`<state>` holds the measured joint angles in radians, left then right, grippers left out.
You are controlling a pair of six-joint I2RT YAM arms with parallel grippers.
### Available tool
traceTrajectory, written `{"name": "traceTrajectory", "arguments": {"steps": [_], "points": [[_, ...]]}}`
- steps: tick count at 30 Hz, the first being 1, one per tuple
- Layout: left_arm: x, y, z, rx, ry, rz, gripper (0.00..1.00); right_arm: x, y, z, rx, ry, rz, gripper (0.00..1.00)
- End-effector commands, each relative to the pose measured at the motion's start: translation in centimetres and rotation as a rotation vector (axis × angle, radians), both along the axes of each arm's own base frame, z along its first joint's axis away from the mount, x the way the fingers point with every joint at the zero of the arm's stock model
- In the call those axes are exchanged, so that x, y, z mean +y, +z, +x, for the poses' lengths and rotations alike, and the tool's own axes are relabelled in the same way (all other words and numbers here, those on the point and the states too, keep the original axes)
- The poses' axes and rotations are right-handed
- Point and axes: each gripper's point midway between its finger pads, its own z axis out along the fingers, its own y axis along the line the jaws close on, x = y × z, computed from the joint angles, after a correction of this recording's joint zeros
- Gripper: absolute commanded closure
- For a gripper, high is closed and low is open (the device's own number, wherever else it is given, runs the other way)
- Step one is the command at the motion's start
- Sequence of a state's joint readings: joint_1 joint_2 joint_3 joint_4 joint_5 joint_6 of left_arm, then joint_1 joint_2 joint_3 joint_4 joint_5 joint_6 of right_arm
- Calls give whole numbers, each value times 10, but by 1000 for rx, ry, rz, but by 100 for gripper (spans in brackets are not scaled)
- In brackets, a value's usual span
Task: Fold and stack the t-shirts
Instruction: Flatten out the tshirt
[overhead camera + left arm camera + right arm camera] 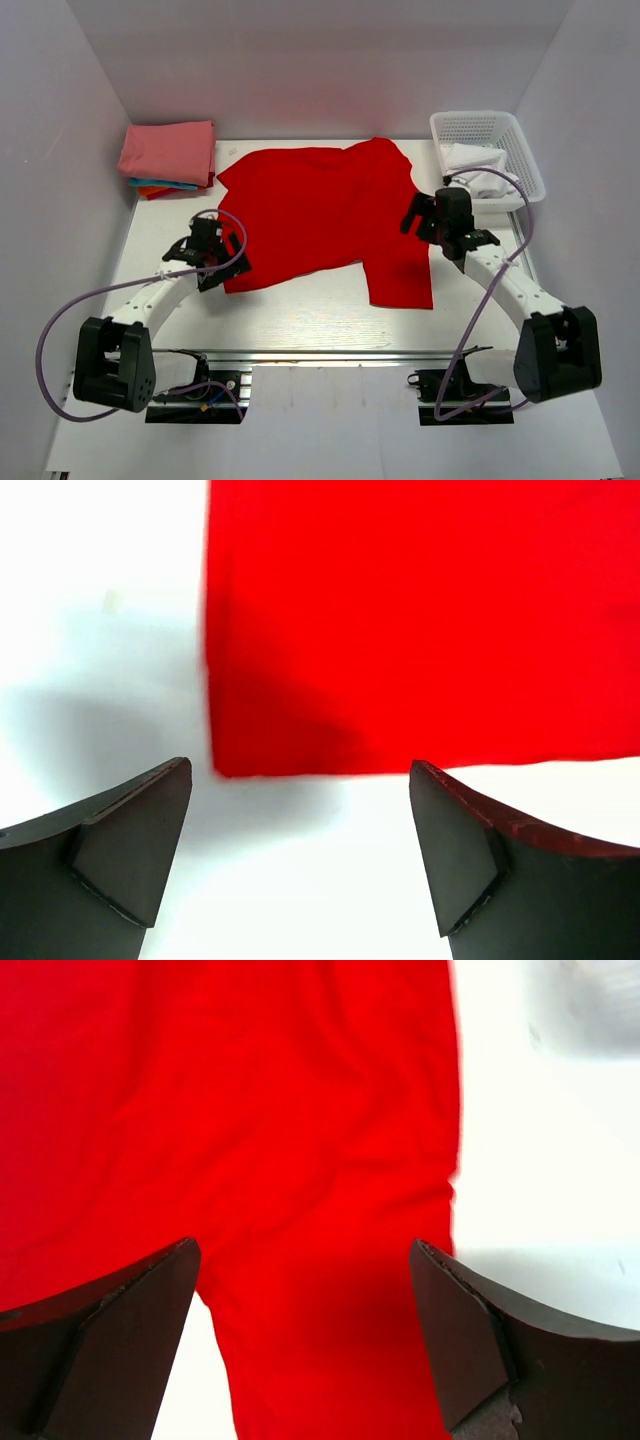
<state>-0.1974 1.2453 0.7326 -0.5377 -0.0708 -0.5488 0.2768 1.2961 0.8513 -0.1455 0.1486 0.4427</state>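
A bright red cloth t-shirt (320, 205) lies spread out and rumpled in the middle of the white worktop (300, 310), with one flap reaching toward the near edge on the right. The left pincer (218, 262) is at the shirt's near left corner, its two dark fingers (130, 830) spread wide with nothing between them. In the left wrist view that corner of red cloth lies just ahead of the fingertips, and only bare worktop shows in the gap. Whether the tips touch the surface cannot be told.

The right pincer (415, 222) hangs over the shirt's right side, beside the sleeve, and it too is spread wide. Its wrist view shows wrinkled red cloth filling the space under and between the fingers (480, 1340) — nothing is pinched, and contact with the cloth cannot be judged.

At the far left corner sits a stack of folded shirts (168, 150): pink on top, then a teal edge and an orange-red one beneath. At the far right stands a white plastic mesh basket (527, 160) with a white cloth (475, 160) inside.
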Motion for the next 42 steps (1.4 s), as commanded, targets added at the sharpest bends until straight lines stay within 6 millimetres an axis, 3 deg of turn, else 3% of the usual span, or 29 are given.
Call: {"name": "traceTrajectory", "arguments": {"steps": [1, 2, 4, 9, 13, 21, 24, 25, 27, 32, 36, 42], "points": [[11, -14, -22, 33, 119, -15, 0, -21, 12, -10, -37, -149, 25, 10], [11, -13, -19, 11, 129, -26, 0, -27, 14, -16, -38, -185, 27, 10], [8, -21, -22, 16, 131, -43, 2, -28, -1, -29, 0, -181, 18, 10], [9, -34, -17, 28, 146, -34, 25, -31, -19, -52, 56, -182, 26, 10], [15, -43, -18, 48, 174, -5, 37, -33, -33, -70, 100, -175, 26, 10], [27, -57, -26, 76, 219, 49, 48, -42, -46, -90, 163, -195, -5, 10], [26, -61, -22, 73, 220, 48, 64, -44, -52, -99, 194, -190, -17, 10], [26, -61, -22, 73, 220, 48, 79, -45, -56, -104, 216, -198, -19, 10], [26, -61, -22, 83, 219, 51, 100, -44, -63, -111, 245, -192, -19, 10], [24, -49, -17, 36, 205, 35, 100, -42, -86, -139, 389, -182, -13, 10], [23, -38, -16, -7, 193, 19, 100, -32, -104, -155, 464, -135, 18, 15], [21, -36, -15, -16, 181, 14, 100, -19, -118, -159, 513, -96, 69, 26]]}}
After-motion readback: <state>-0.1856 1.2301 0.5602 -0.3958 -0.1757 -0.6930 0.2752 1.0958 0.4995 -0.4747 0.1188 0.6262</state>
